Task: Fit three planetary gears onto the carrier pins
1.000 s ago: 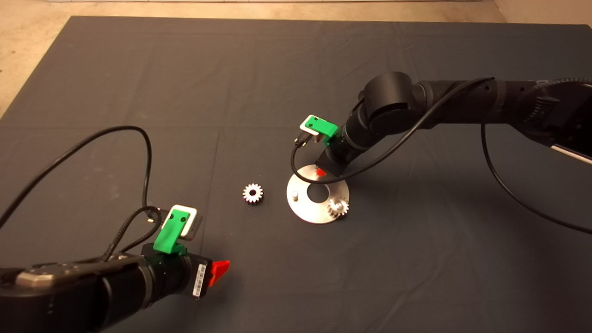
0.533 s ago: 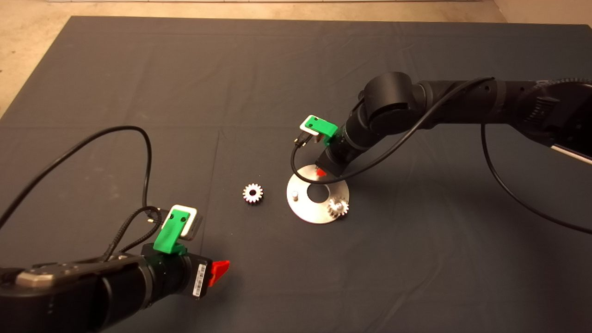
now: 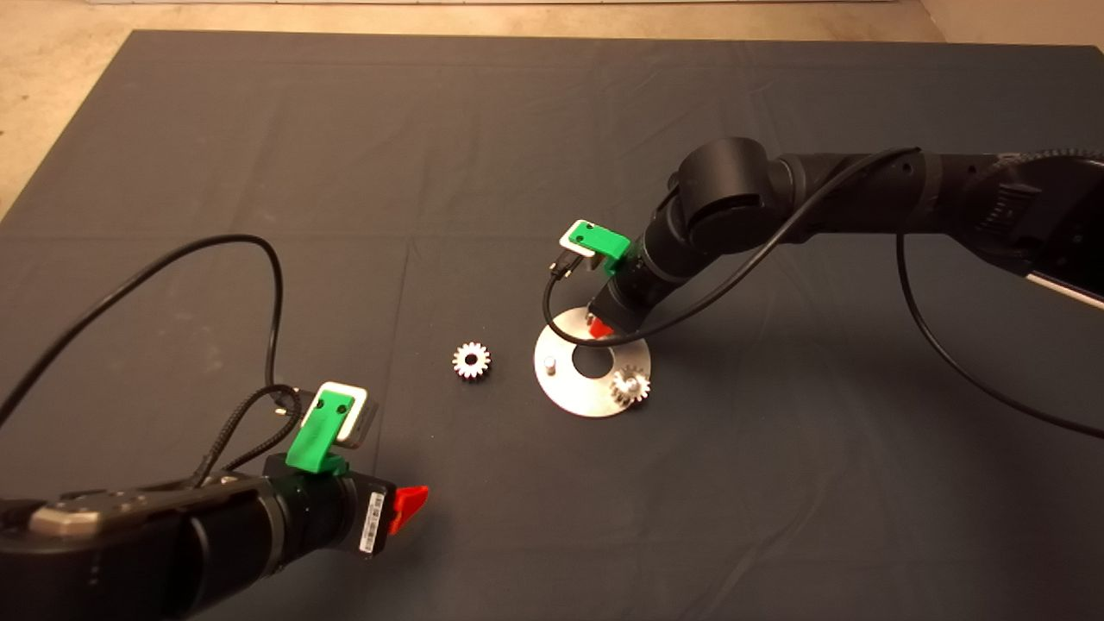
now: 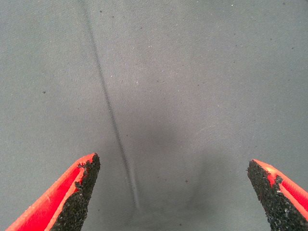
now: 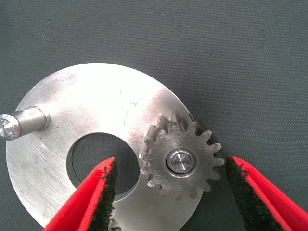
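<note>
The silver disc [image 3: 576, 392] lies mid-mat. One planetary gear [image 3: 630, 385] sits on a carrier pin at its near right edge, and one bare pin [image 3: 550, 364] stands at its left. A loose gear [image 3: 471, 360] lies on the mat left of the disc. My right gripper [image 3: 599, 328] hangs over the disc's far edge, hiding the pin there. In the right wrist view the gripper [image 5: 169, 163] is open, with its fingers either side of a gear [image 5: 202, 144] seated on a pin and not touching it. The bare pin [image 5: 19, 124] and the disc [image 5: 96, 106] also show there.
My left gripper [image 3: 410, 504] is parked open at the lower left over bare mat [image 4: 173, 166]. Its cable loops over the mat's left part [image 3: 272, 285]. The right arm's cable hangs beside the disc [image 3: 548, 306]. The mat's far edge meets a pale floor [image 3: 69, 34].
My right gripper has opened over the disc. The gears, the disc and the left arm have not moved.
</note>
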Robot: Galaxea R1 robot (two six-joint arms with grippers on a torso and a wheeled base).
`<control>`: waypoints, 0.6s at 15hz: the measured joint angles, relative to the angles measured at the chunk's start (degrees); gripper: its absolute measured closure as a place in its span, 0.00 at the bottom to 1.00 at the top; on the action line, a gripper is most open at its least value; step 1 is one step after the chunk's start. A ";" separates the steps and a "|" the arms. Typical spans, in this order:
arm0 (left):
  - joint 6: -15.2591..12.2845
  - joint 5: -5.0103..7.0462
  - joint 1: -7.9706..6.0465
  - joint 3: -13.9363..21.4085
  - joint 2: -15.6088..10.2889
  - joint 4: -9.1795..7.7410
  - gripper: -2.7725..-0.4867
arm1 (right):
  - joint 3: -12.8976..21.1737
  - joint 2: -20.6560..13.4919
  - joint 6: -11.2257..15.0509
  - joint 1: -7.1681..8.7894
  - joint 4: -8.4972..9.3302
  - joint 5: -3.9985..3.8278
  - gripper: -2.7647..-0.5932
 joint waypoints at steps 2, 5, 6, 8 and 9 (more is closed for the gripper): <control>0.00 0.00 0.00 0.00 -0.12 0.00 0.24 | 0.06 -0.02 0.17 0.00 0.00 -0.04 0.46; 0.00 0.79 0.00 0.00 -0.12 0.02 0.24 | 0.63 -0.15 0.22 0.02 0.00 0.00 0.40; 0.00 1.13 0.00 0.00 -0.10 0.00 0.24 | 0.78 -0.20 0.24 0.02 0.00 -0.01 0.40; 0.00 1.29 0.00 0.00 -0.09 0.00 0.24 | 1.44 -0.90 0.28 0.03 0.00 0.09 0.33; 0.00 1.35 0.00 0.00 -0.10 0.00 0.24 | 2.24 -1.74 0.46 0.06 0.00 0.51 0.33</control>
